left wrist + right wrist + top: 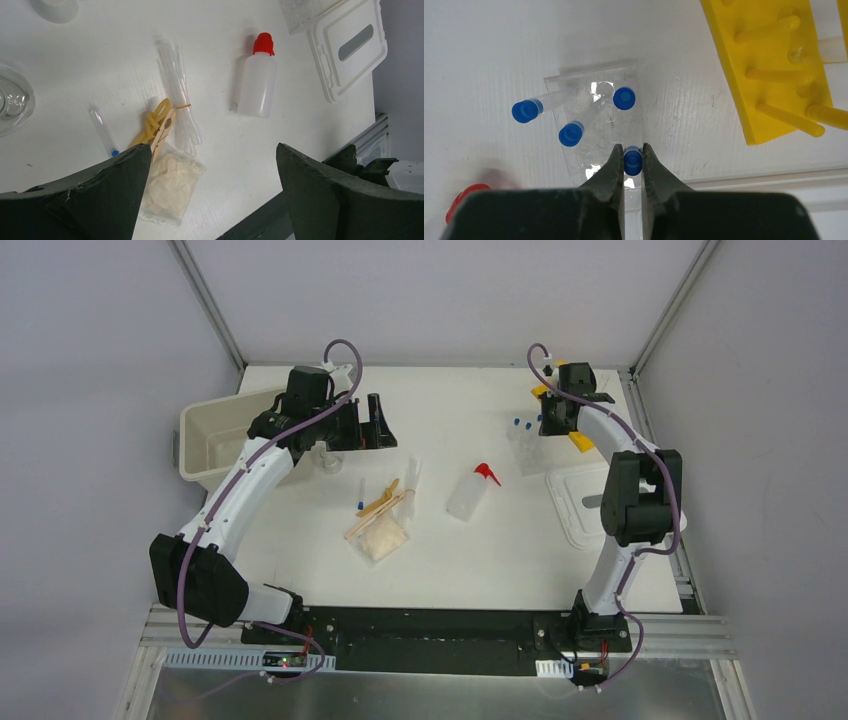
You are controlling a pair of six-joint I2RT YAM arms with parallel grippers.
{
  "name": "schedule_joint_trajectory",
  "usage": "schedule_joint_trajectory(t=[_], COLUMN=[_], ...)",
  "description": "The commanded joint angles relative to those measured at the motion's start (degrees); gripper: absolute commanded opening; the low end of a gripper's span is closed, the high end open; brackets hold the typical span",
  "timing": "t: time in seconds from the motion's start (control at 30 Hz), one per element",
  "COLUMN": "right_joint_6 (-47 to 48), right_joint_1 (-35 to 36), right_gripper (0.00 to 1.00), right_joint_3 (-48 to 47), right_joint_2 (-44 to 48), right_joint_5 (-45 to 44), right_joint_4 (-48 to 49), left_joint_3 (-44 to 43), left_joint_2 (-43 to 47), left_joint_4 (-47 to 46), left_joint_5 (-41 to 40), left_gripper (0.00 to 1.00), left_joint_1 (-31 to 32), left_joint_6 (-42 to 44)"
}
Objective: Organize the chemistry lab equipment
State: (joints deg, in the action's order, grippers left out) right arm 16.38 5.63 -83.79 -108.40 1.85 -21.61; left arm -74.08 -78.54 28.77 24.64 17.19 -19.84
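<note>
Blue-capped and upright, one small tube (633,167) is pinched between the fingers of our right gripper (633,159) over the right edge of the clear holder (589,160). We judge it is being seated there, where three others stand or lean, the yellow rack (734,60) just beside. Our left gripper (212,150) hangs spread wide and empty above a loose tube (102,131), wooden sticks (161,131), beige packet (170,185) and squeeze bottle (256,82), all lying outside any container.

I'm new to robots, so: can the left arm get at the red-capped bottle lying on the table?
Probably yes: the left gripper hangs open above the table, and the bottle lies alone with bare table around it.
</note>
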Motion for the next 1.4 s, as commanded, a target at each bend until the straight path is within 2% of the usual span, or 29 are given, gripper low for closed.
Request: schedule_joint_trajectory(t=[0.0, 0.07, 0.27, 0.47, 0.57, 0.73, 0.93, 1.0, 1.13, 1.37], right_joint_6=[0.7, 0.6, -0.3, -2.1, -3.2, -4.5, -6.8, -7.5, -8.5, -7.7], right_joint_1=[0.5, 0.5, 0.5, 0.5, 0.5, 0.5, 0.5, 0.6, 1.0, 2.5], right_gripper=[0.02, 0.04, 0.23, 0.39, 0.5, 0.6, 0.63, 0.63, 0.63, 0.64], right_joint_3=[-3.2, -3.3, -4.1, -5.9, -7.2, -9.3, -10.6, -10.1, -9.5, -8.3], right_joint_2=[-1.1, -1.3, -1.5, 2.3, 4.5, 8.1, 12.6, 14.5, 16.7, 20.0], right_joint_5=[-0.9, -0.8, -0.1, 1.2, 1.5, 1.7, 4.4, 6.0, 9.3, 16.1], right_joint_4=[-2.7, -3.0, -4.8, -6.4, -7.6, -9.7, -12.7, -13.5, -15.8, -19.1], left_joint_3=[0.2, 0.0, 0.1, 3.5, 6.2, 11.5, 11.3, 9.8, 6.1, 1.4], left_joint_2=[0.9, 0.5, -0.5, 0.6, 1.6, 1.9, -3.4, -6.0, -12.3, -20.9], left_joint_4=[-0.1, 0.1, 1.1, 3.2, 4.5, 6.1, 6.5, 6.5, 6.6, 6.5], left_joint_5=[-1.5, -1.6, -2.4, -3.8, -6.1, -12.8, -23.0, -25.0, -27.7, -28.3], left_gripper=[0.99, 0.99, 0.99, 0.99, 0.83, 0.55, 0.38, 0.35, 0.32, 0.31], left_joint_1=[-0.1, -0.1, -0.1, -0.1, 0.3, 2.9, 4.5, 4.4, 4.4, 4.4], left_joint_6=[2.1, 2.2, 3.6, 7.2, 9.0, 11.9, 15.8, 16.8, 17.3, 16.4])
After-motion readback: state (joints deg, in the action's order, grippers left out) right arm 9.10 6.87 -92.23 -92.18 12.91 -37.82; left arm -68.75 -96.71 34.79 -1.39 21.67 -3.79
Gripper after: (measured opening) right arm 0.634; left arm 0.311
